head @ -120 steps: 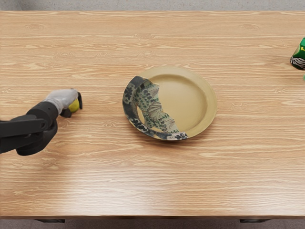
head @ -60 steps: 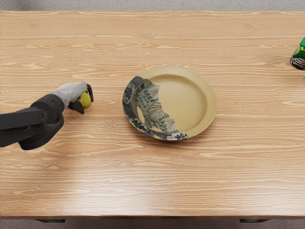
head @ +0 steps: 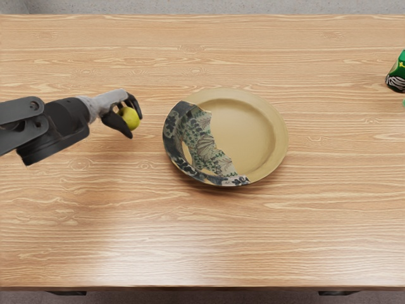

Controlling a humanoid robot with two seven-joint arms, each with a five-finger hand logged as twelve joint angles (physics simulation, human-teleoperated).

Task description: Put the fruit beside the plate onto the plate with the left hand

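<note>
Head cam view on my end: the left hand (head: 116, 107) has its fingers (head: 121, 122) curled around the fruit (head: 131, 118), a small round yellow thing, so it's clamped on it, not loose. The fruit sits right at the tip end of the hand, poking out on the side facing the plate (head: 256, 136), with dark fingers above and below it. The left arm (head: 47, 123) comes in from the left edge and points roughly toward the plate. Fruit and hand are both left of the plate, near its patterned side but apart from it, not over the rim. I honestly can't tell from this angle whether the fruit is clear of the table (head: 202, 240) or grazing it. The only other thing I see is a green object (head: 397, 73), cut off at the far right edge and well away from everything.
</note>
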